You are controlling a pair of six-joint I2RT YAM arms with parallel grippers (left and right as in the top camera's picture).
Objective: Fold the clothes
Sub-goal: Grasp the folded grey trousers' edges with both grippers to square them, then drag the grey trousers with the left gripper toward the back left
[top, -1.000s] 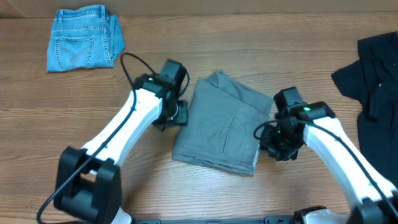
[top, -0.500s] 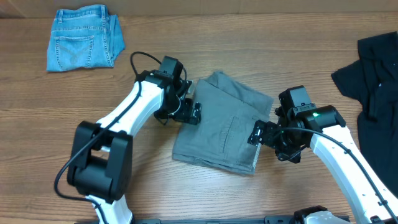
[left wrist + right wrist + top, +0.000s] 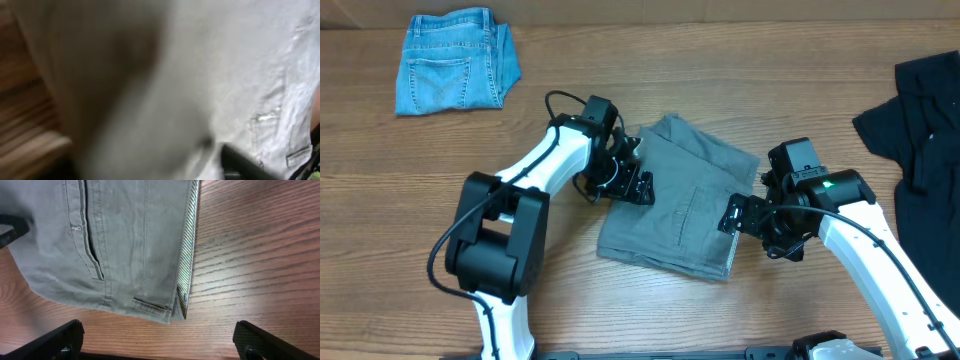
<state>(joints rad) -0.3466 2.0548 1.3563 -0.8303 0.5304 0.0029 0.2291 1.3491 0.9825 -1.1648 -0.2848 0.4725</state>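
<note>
A folded grey pair of trousers [image 3: 680, 205] lies in the middle of the wooden table. My left gripper [image 3: 627, 176] is at its left edge, over the cloth. In the left wrist view blurred grey cloth [image 3: 165, 75] fills the frame very close to the camera, and only one dark finger [image 3: 245, 159] shows, so I cannot tell how the jaws stand. My right gripper [image 3: 744, 218] is at the trousers' right edge. Its jaws stand wide open [image 3: 160, 345] over bare wood, just short of the waistband corner [image 3: 155, 307].
Folded blue jeans [image 3: 455, 60] lie at the back left. A crumpled black garment [image 3: 920, 120] lies at the right edge of the table. Bare wood [image 3: 380, 220] shows around the grey trousers.
My left gripper moved right from beside the trousers onto their left edge. My right gripper opened at the right edge, then held still.
</note>
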